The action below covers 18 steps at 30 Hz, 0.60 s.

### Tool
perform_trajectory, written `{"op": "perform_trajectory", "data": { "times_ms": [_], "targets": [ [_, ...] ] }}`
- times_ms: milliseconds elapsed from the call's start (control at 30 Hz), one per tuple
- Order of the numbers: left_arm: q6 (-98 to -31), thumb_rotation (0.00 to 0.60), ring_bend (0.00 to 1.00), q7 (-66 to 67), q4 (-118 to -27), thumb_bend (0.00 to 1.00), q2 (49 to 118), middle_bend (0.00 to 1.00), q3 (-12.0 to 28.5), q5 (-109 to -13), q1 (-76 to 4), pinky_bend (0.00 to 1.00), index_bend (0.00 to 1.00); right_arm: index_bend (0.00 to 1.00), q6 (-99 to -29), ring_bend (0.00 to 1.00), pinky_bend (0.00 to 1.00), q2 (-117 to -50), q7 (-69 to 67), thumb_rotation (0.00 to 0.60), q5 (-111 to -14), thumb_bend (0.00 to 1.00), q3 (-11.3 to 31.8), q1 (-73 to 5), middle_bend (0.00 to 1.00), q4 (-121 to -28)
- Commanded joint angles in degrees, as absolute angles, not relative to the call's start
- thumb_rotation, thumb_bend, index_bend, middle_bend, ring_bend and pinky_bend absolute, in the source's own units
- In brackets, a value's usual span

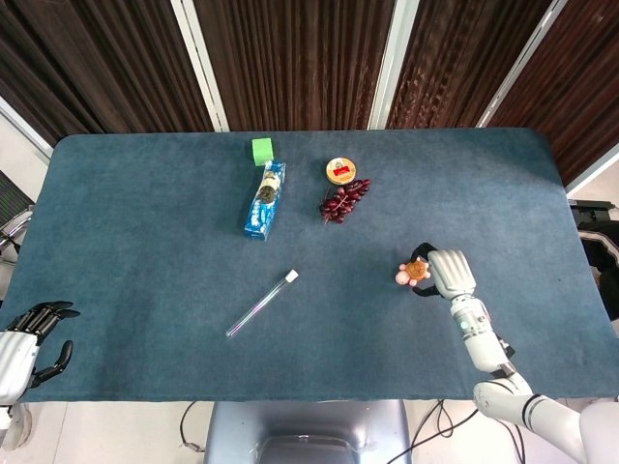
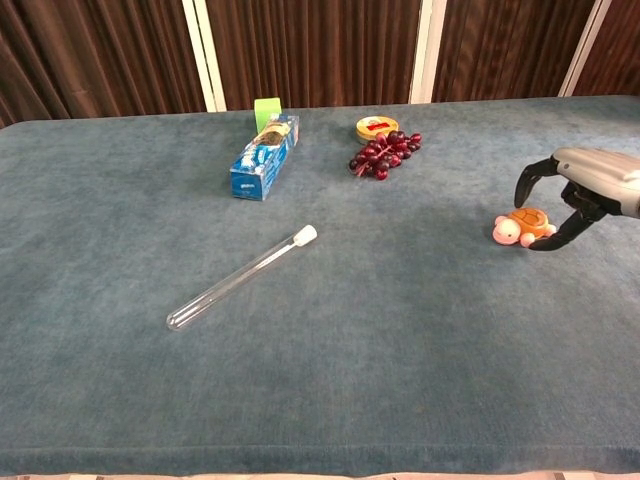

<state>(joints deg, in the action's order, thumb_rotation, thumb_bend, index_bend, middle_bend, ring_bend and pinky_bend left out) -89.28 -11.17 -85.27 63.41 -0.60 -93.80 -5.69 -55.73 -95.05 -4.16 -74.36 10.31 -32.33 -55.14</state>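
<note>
A small orange and pink toy turtle (image 1: pixel 414 272) (image 2: pixel 522 227) sits on the blue table (image 1: pixel 145 242) at the right. My right hand (image 1: pixel 451 274) (image 2: pixel 590 180) hovers just behind it. The dark fingers (image 2: pixel 527 183) arch over and beside the toy, and one fingertip touches its rear. The toy rests on the cloth and is not lifted. My left hand (image 1: pixel 21 338) hangs off the table's front left corner with fingers apart and nothing in it; the chest view does not show it.
A glass test tube (image 1: pixel 262 303) (image 2: pixel 243 277) lies diagonally mid-table. At the back are a blue packet (image 1: pixel 265 200) (image 2: pixel 264 158), a green block (image 1: pixel 262 151) (image 2: pixel 267 110), dark red grapes (image 1: pixel 343 199) (image 2: pixel 385 153) and a round tin (image 1: pixel 339 170) (image 2: pixel 376 127).
</note>
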Motion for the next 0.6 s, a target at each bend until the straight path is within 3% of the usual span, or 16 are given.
{"op": "perform_trajectory", "data": {
  "times_ms": [33,100,200,367,433,600],
  "targets": [
    [-89.4,0.6,0.2,-11.1,-85.3,0.49,63.4,0.23,-0.6,-93.8,-5.7,0.36,0.31,0.58,-55.4,1.0,1.0,-96.2,-4.4,0.6,-74.2,0.21,10.4,-32.8,0.46,-53.6],
    [-89.5,0.6,0.2,-11.1,-85.2,0.49,63.5,0.23,-0.6,-93.9,-5.6,0.36,0.31,0.6,-55.6,1.0,1.0,-96.8,-4.7,0.6,-74.5,0.23,10.3,-32.8,0.48,-52.7],
    [-89.6,0.6,0.2,-11.2,-85.2,0.49,63.5,0.23,-0.7,-94.0,-5.5,0.36,0.31,0.66,-56.2,1.0,1.0,-97.4,-5.4,0.6,-75.1,0.33,10.0,-32.8,0.53,-51.6],
    [-89.7,0.6,0.2,-11.3,-85.2,0.49,63.4,0.23,-0.6,-93.9,-5.4,0.36,0.31,0.82,-57.9,1.0,1.0,-98.7,-5.5,0.6,-76.1,0.82,9.6,-32.5,0.69,-49.1],
    [-89.9,0.6,0.2,-11.4,-85.2,0.49,63.4,0.23,-0.7,-93.9,-5.4,0.36,0.31,0.85,-58.0,1.0,1.0,-99.0,-5.5,0.6,-76.2,0.89,9.5,-32.5,0.72,-48.6],
    [-89.8,0.6,0.2,-11.4,-85.3,0.49,63.3,0.23,-0.7,-93.9,-5.3,0.36,0.31,0.88,-58.7,1.0,1.0,-99.5,-6.1,0.6,-76.9,0.94,9.1,-32.3,0.76,-47.4]
  ]
}}
